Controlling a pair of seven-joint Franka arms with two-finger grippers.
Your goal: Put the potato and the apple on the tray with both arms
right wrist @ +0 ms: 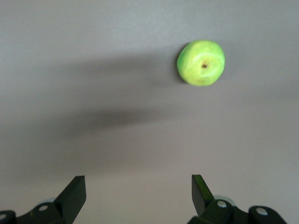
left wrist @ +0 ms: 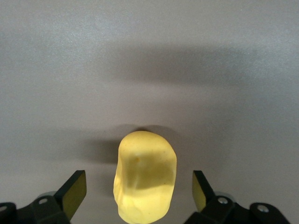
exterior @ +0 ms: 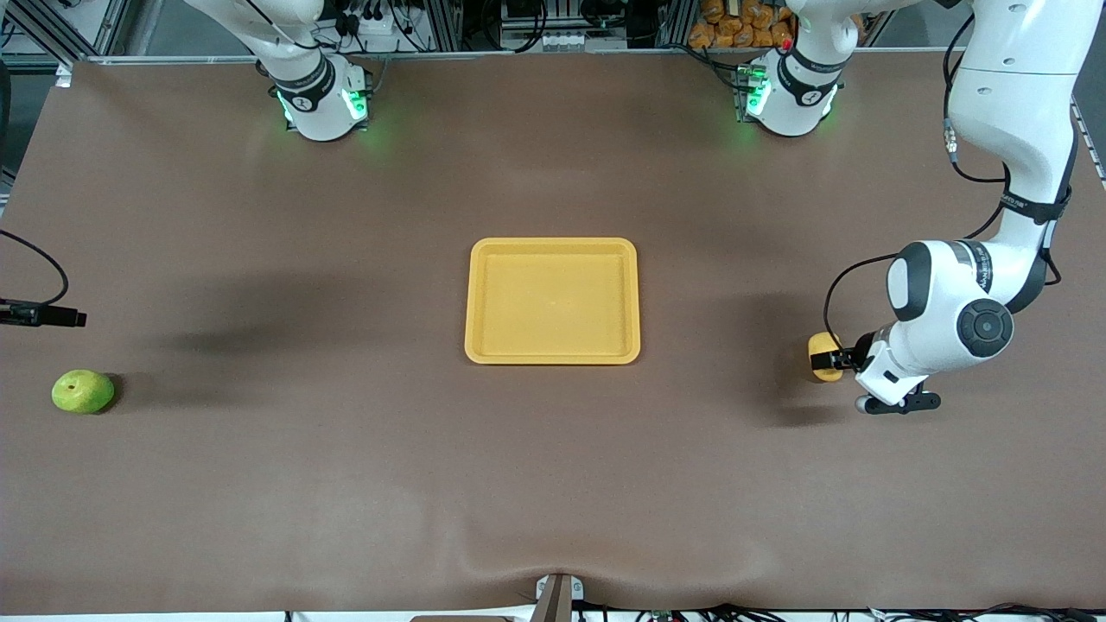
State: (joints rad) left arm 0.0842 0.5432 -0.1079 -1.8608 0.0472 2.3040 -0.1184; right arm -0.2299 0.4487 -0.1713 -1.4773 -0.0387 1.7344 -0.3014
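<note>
The yellow-orange potato (exterior: 823, 355) lies on the table toward the left arm's end. My left gripper (exterior: 840, 359) is low around it. In the left wrist view the potato (left wrist: 145, 182) sits between the open fingers (left wrist: 74, 192), with a gap on each side. The green apple (exterior: 82, 391) lies on the table at the right arm's end. In the right wrist view the apple (right wrist: 201, 62) is ahead of my open, empty right gripper (right wrist: 138, 186), well clear of it. The yellow tray (exterior: 553, 246) lies empty at the table's middle.
A black part with a cable (exterior: 43, 314) juts in at the edge of the front view, above the apple. The brown table cover (exterior: 553, 484) has a wrinkle near its front edge. A bracket (exterior: 557, 596) stands at that edge.
</note>
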